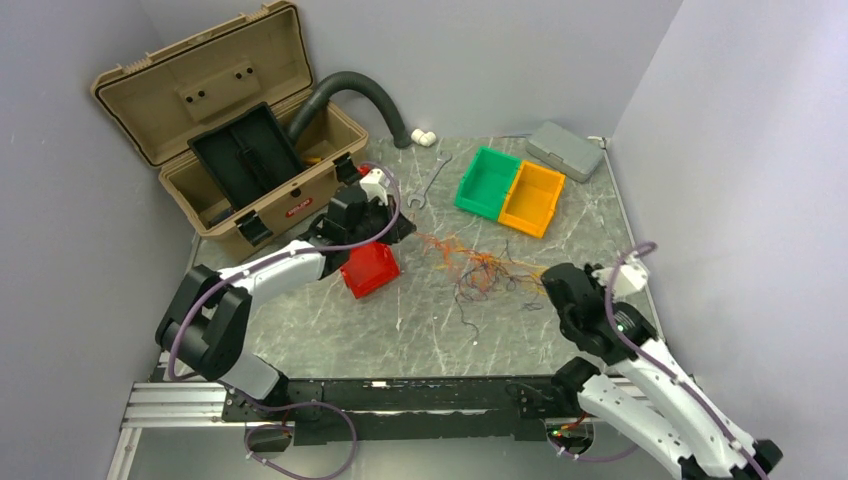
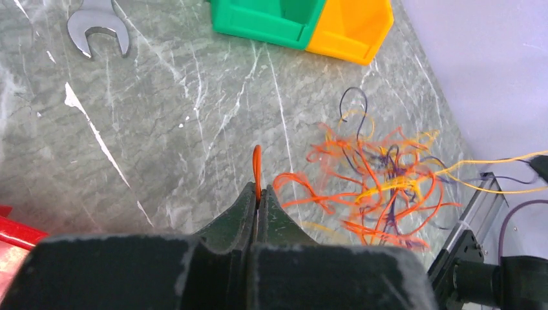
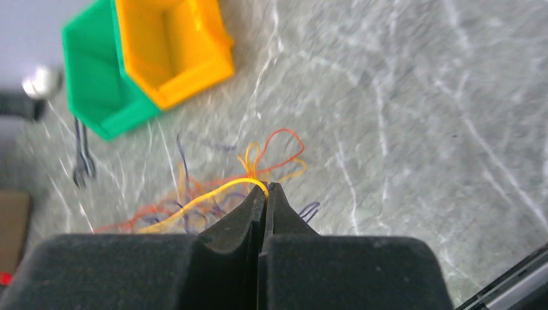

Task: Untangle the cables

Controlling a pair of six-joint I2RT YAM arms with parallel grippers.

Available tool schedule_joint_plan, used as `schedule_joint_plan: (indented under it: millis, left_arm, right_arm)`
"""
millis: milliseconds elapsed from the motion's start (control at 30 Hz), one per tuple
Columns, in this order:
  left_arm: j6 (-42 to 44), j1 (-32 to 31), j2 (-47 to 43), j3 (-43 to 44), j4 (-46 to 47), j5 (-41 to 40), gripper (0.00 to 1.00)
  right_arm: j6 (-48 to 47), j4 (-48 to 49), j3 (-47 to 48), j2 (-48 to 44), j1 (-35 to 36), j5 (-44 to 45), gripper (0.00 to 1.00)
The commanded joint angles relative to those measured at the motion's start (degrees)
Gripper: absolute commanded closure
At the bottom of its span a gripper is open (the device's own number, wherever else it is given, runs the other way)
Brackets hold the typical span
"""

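Note:
The cables [image 1: 483, 267] are a loose tangle of thin orange, yellow and dark wires in the middle of the marble table. My left gripper [image 1: 403, 229] is left of the tangle. In the left wrist view my left gripper [image 2: 258, 192] is shut on one orange wire [image 2: 257, 169], with the tangle [image 2: 381, 184] to its right. My right gripper [image 1: 548, 283] is at the tangle's right edge. In the right wrist view my right gripper [image 3: 265, 188] is shut on a yellow wire [image 3: 207, 196] that runs left into the tangle [image 3: 213, 194].
A red bin [image 1: 369, 270] lies under my left arm. Green [image 1: 487, 182] and orange [image 1: 533, 198] bins stand at the back right, a grey case [image 1: 563, 150] behind them. A wrench [image 1: 428, 185], an open tan toolbox [image 1: 235, 130] and a dark corrugated hose [image 1: 362, 92] are at the back left.

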Motion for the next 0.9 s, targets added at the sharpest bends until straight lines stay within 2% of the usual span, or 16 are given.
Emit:
schedule_joint_plan:
  millis: [0,100,167,233,367,500,533,600,700,800,867]
  left_arm:
    - [-3.6,-0.4,0.8,-1.2,4.5,-2.8,1.00]
    - [-3.4,-0.4,0.5,-2.1,5.7,-0.2,1.00]
    - [-2.9,-0.7,-0.9,-3.2,7.3,2.0,1.00]
    - [-0.7,-1.7,-2.6,-3.8,6.3,3.7,0.99]
    - [5.8,-5.2,-5.4,-3.8,1.1,2.9,0.93]
    - [6.3,-5.8,-8.8,-7.3,3.4,3.1,0.89]
    - [6.5,-5.8,-9.6,-7.6,3.4,2.9,0.85]
    - [7.1,-5.8,-10.7,-7.4,2.3,2.6,0.72]
    - [7.6,-5.8,-11.7,-7.1,0.5,2.1,0.45]
    - [7.8,-5.8,-12.4,-7.2,-1.0,0.3,0.33]
    - [7.9,-5.8,-12.4,-6.9,-3.0,-1.7,0.31]
  right_arm:
    - [7.3,-12.3,3.0,-5.5,-0.2,12.9,1.00]
    - [0.1,-7.9,2.7,-6.9,-0.2,11.2,1.00]
    - [-7.1,-2.2,1.4,-7.2,-0.1,7.2,1.00]
    - [-20.1,7.3,-1.0,-7.7,-0.2,-0.3,0.98]
    - [-34.2,23.8,-6.5,-7.1,-0.2,-19.9,0.64]
    - [-39.3,35.0,-9.0,-4.1,-0.2,-32.2,0.45]
    - [-40.5,37.2,-9.2,-3.0,-0.2,-34.4,0.42]
    - [-42.5,40.0,-8.8,-0.4,-0.2,-37.3,0.38]
    - [-43.7,41.4,-7.8,4.0,-0.2,-37.8,0.36]
    - [-44.0,42.5,-7.3,8.0,-0.2,-37.9,0.35]
    - [-43.3,43.5,-7.6,9.5,-0.2,-37.8,0.37]
